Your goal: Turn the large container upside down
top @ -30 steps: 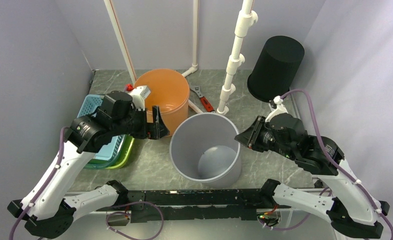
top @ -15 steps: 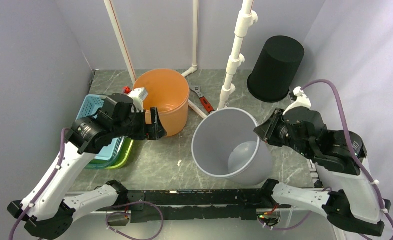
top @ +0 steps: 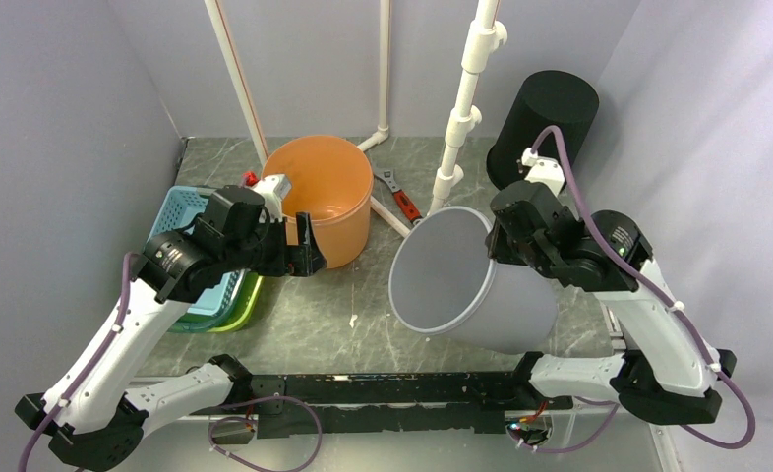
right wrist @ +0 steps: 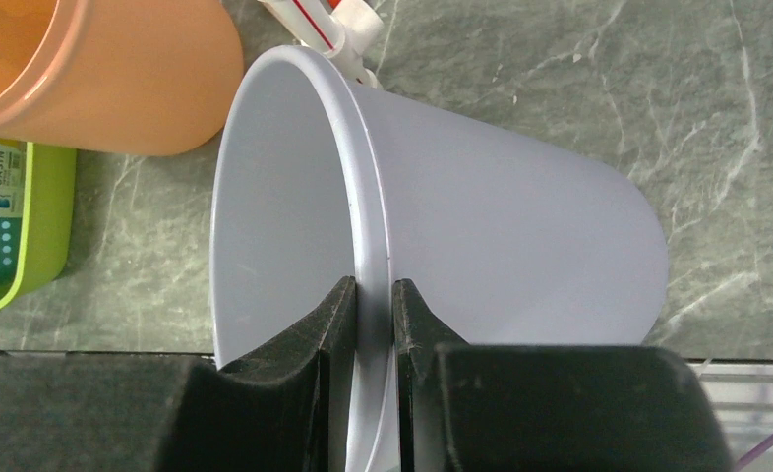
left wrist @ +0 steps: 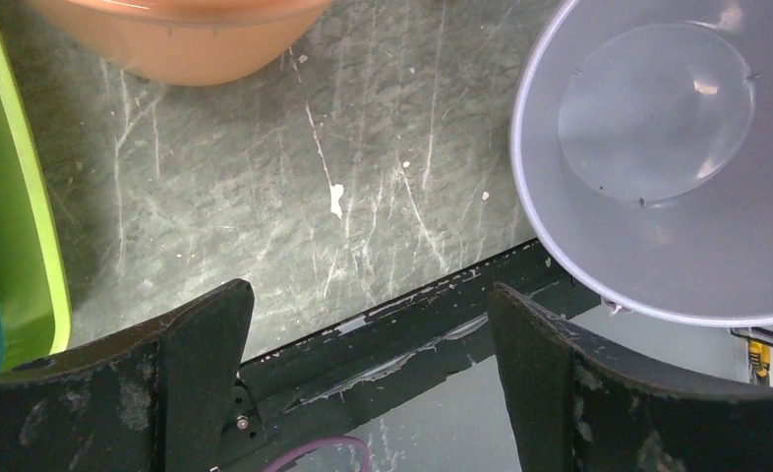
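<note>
Right pincer (right wrist: 373, 287), clamped on the rim of the grey bucket (top: 501, 300), has just tipped it partway from upright, mouth slanting up and leftward: flip about a quarter done.

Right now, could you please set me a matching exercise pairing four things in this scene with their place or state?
1. grey bucket
2. orange bucket
3. black bin
4. left pincer

A. spread wide, holding nothing
B. back right corner
C. tilted, rim clamped by the right pincer
D. upright, mouth up

Pairs: 1-C, 2-D, 3-B, 4-A
</note>
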Action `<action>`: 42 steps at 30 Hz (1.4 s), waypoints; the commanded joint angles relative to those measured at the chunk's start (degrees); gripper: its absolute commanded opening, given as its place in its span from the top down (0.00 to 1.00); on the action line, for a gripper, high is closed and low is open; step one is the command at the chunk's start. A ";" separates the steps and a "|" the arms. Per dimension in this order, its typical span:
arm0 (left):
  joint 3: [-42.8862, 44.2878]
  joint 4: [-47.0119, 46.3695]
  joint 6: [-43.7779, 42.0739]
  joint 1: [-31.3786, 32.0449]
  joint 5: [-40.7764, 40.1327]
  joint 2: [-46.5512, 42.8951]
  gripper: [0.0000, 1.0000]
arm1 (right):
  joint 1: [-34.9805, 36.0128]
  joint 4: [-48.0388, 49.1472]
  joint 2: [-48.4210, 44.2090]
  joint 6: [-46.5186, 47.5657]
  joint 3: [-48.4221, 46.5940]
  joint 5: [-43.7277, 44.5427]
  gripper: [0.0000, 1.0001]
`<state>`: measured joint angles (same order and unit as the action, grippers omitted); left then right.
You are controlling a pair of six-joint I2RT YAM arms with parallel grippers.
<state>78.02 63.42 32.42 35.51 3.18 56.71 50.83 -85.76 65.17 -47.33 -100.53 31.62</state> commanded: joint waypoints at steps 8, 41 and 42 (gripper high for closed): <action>0.47 -2.20 2.35 0.12 -4.88 -2.24 0.06 | 1.12 1.49 4.23 4.10 -0.95 -1.08 1.00; -1.33 -3.02 6.59 0.18 -5.75 -0.44 0.08 | 18.26 -0.20 20.05 -16.67 10.80 7.69 1.00; -1.37 -2.77 7.44 0.13 -7.30 -0.91 0.08 | 18.98 -0.20 20.24 -17.58 10.71 8.07 1.00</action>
<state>76.18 61.52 37.89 35.51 -1.32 56.75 67.77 -83.85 83.59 -60.25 -91.31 41.01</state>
